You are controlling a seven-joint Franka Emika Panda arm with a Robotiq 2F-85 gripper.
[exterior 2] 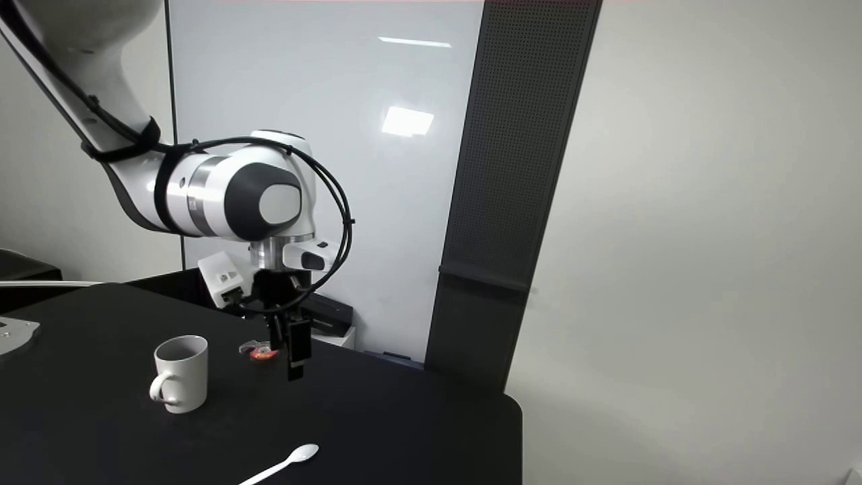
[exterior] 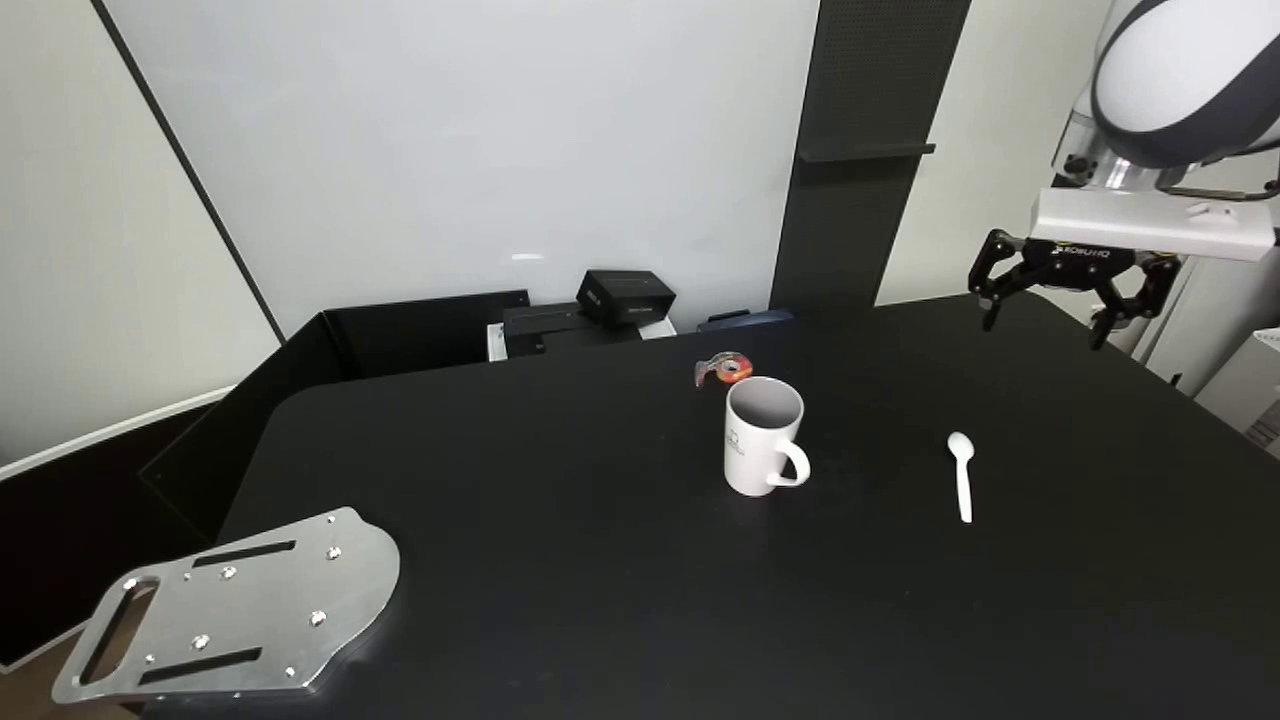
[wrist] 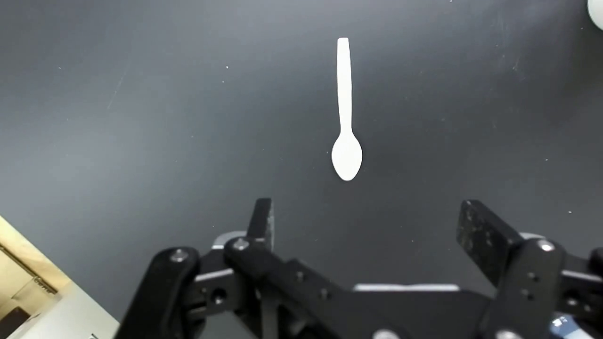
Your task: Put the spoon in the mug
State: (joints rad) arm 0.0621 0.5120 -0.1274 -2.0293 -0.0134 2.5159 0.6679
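The jaws of the single gripper (exterior: 1045, 328) stand released, two black fingers (wrist: 485, 238) spread wide apart above one black table (exterior: 560, 600). One white spoon (wrist: 345, 108) lies flat on the tabletop, outside the mug (exterior: 755, 455) and apart from both fingers; the wrist view shows its bowl turned toward the gripper and its handle reaching away. The one white mug, with a single loop handle and a gray interior, stands upright in both exterior views, apart from the spoon. A sliver of white (wrist: 598, 12) at the upper right corner of the wrist view may be the mug's side, though too little shows to be sure. Near the mug, one small tape dispenser (exterior 2: 262, 352) with a red roll rests on the same surface. One silver metal plate (exterior: 270, 602), pierced by two long slots and one wider cutout, lies at the table's edge in an exterior view. One robot arm (exterior 2: 266, 192), white with black trim, carries the gripper, dark cabling (exterior 2: 347, 221) looping beside its wrist. Behind the table, one small black box (exterior: 625, 297) sits atop other dark items (exterior: 545, 320) before a glossy white board (exterior: 470, 150); next to that board stands one dark perforated panel (exterior: 885, 75) bearing one narrow ledge (exterior: 868, 153).
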